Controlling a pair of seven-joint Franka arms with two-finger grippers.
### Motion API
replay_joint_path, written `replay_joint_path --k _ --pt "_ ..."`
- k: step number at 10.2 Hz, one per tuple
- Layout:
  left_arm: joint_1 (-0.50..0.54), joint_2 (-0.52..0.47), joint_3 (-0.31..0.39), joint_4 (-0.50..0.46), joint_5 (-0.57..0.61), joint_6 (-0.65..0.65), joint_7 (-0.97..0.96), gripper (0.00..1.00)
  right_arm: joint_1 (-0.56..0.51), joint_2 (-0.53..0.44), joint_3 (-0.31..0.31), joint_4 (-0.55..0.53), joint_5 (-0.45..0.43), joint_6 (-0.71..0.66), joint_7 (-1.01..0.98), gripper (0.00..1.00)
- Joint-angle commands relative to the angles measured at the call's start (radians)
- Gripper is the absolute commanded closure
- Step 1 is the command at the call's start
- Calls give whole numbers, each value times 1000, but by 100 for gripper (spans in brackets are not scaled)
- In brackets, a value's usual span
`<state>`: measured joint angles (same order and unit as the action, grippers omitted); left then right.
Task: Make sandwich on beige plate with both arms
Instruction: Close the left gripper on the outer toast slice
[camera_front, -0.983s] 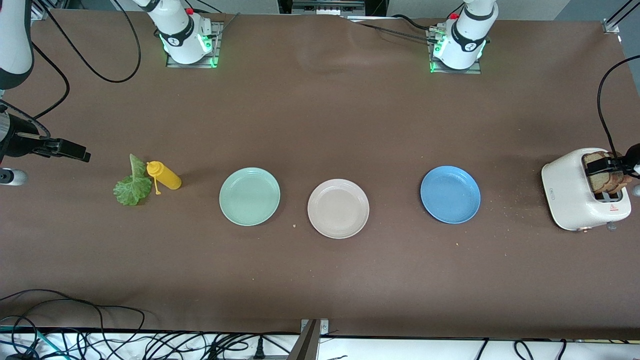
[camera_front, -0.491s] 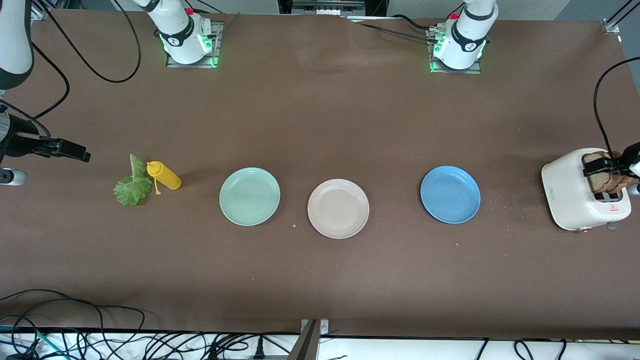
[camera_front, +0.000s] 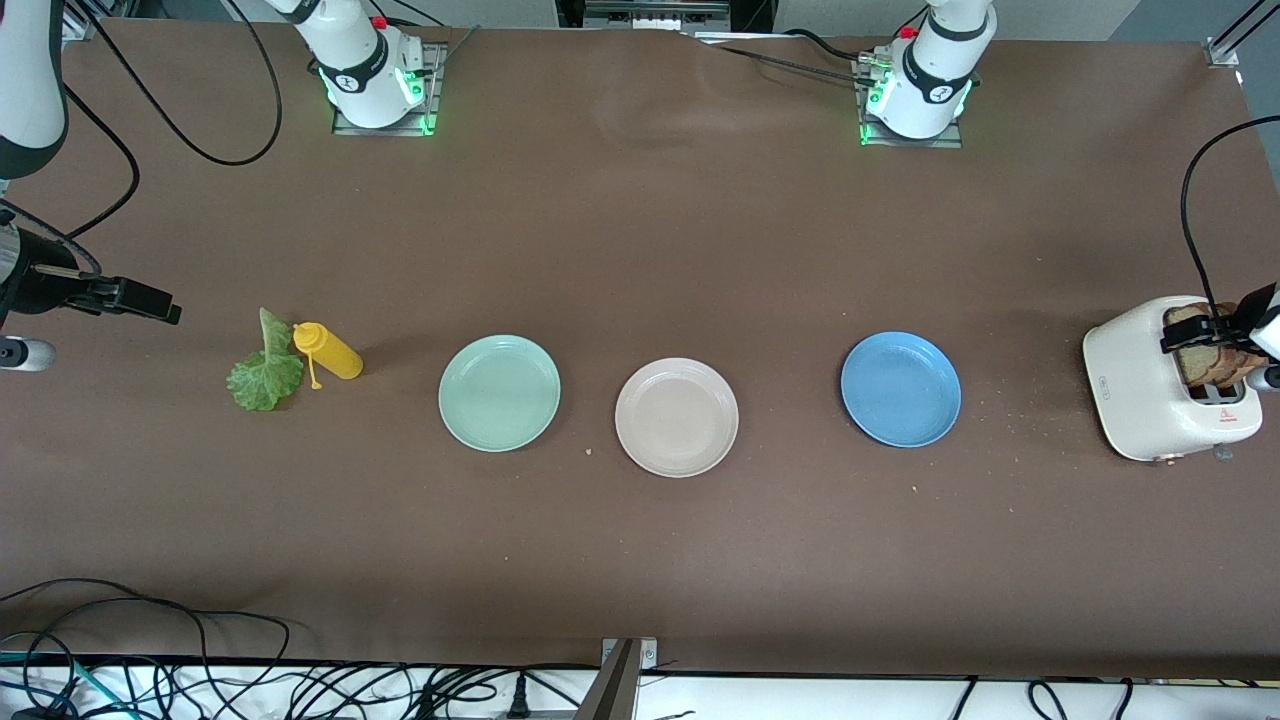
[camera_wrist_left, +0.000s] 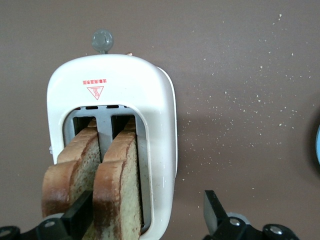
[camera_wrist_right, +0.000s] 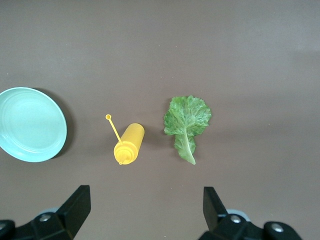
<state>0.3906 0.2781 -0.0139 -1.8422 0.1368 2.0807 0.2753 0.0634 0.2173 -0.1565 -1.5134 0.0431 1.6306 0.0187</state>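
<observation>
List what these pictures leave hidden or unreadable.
- Bread slices: lower parts hidden inside the toaster slots, both views.
- Left gripper: cut off by the front view's edge.
- Right gripper: wrist view shows only the fingertips.
- Toaster's red label: too small to read.

The two bread slices (camera_wrist_left: 95, 185) stand upright in the slots of the white toaster (camera_front: 1140, 385) at the left arm's end of the table. One finger (camera_wrist_left: 80, 217) of the left gripper (camera_wrist_left: 145, 217) sits in the narrow gap between the slices, the other finger out beside the toaster's wall, so one slice and that wall lie between them. Bare cloth separates toaster and blue plate (camera_front: 900, 389). The beige plate (camera_front: 676, 417) has open cloth all round, the mint-green plate (camera_front: 499, 393) near it. The yellow squeeze bottle (camera_wrist_right: 129, 144) lies just beside the lettuce leaf (camera_wrist_right: 187, 122), crowding one side of it; under the spread-open right gripper (camera_wrist_right: 145, 215) the cloth is bare.
</observation>
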Motion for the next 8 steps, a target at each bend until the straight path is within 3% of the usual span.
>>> replay_joint_path --k 1,2,4,6,7,8 --pt "10 -23 3 -37 -10 25 30 17 -5 -6 5 1 11 3 1 0" --pt "8 -20 9 -35 3 25 68 25 -5 -6 5 -1 11 0 1 0" --pt "8 -16 48 -34 6 24 163 61 -7 -4 5 -1 12 3 -2 0" --pt "8 -14 83 -34 9 21 229 89 -5 -6 5 -1 12 0 1 0" --pt "8 -16 92 -34 7 21 226 98 -10 -4 3 -2 12 1 -8 0" --pt "8 -14 94 -32 7 21 216 100 -11 -6 3 -2 12 2 -8 0"
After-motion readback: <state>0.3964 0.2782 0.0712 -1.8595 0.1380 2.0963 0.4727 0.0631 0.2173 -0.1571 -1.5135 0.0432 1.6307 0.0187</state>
